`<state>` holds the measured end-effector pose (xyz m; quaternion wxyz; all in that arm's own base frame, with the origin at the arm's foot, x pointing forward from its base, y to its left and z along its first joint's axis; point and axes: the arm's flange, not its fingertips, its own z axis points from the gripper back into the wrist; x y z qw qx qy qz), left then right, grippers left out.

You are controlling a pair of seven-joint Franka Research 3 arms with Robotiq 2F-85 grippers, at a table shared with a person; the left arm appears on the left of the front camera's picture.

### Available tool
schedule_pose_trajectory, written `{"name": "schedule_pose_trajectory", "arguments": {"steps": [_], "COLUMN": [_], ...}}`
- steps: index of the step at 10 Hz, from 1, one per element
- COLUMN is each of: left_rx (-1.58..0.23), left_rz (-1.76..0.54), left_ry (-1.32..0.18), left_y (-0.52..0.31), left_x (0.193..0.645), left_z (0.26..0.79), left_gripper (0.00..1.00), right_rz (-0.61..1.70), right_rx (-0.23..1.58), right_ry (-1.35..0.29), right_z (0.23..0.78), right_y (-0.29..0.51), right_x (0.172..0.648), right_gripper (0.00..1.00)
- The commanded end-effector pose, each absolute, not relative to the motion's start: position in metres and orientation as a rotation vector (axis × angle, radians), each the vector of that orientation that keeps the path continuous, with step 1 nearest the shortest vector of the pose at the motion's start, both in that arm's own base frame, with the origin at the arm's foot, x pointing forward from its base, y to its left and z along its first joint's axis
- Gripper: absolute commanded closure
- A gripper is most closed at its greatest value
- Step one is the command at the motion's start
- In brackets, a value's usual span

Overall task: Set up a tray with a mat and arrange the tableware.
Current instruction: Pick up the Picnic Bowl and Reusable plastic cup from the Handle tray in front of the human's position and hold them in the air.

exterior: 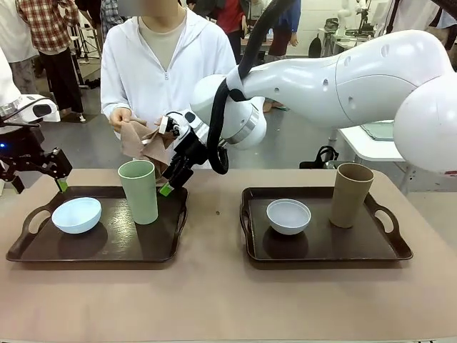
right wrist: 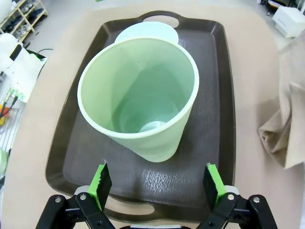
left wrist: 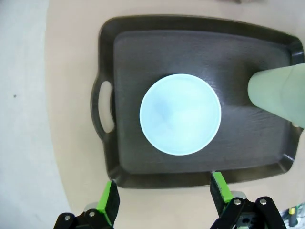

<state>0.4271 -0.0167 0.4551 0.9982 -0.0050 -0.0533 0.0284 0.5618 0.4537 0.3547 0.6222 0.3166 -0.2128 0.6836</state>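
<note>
The left dark tray carries a light blue bowl and a pale green tumbler. On the right tray stand a whitish-grey bowl and a tan tumbler. Reaching across the middle, my right gripper hangs open just to the right of the green tumbler, which sits between and beyond its jaws. My left gripper is open above the left tray's outer edge, looking down on the blue bowl. The person holds a brownish folded mat in both hands.
The mat hangs close to my right gripper's side, past the left tray's rim. Bare tabletop lies between the trays and along the near edge. The left tray's handle faces the table's left end.
</note>
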Motion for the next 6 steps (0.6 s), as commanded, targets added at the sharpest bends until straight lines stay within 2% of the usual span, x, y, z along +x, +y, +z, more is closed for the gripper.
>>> {"name": "schedule_pose_trajectory", "arguments": {"steps": [1,4,6], "left_rx": [-0.010,-0.020,-0.025], "left_rz": [0.058,0.057,0.064], "left_ry": [-0.107,-0.140,-0.160], "left_y": [-0.016,-0.004,0.000], "left_x": [0.427,0.426,0.424], "left_z": [0.455,0.439,0.436], "left_gripper": [0.00,0.00,0.00], "right_rz": [1.553,1.493,1.495], "right_rx": [0.812,0.851,0.874], "right_ry": [-0.682,-0.754,-0.741], "right_z": [0.356,0.344,0.332], "right_y": [0.439,0.433,0.436], "right_x": [0.556,0.558,0.561], "right_gripper": [0.00,0.00,0.00]}}
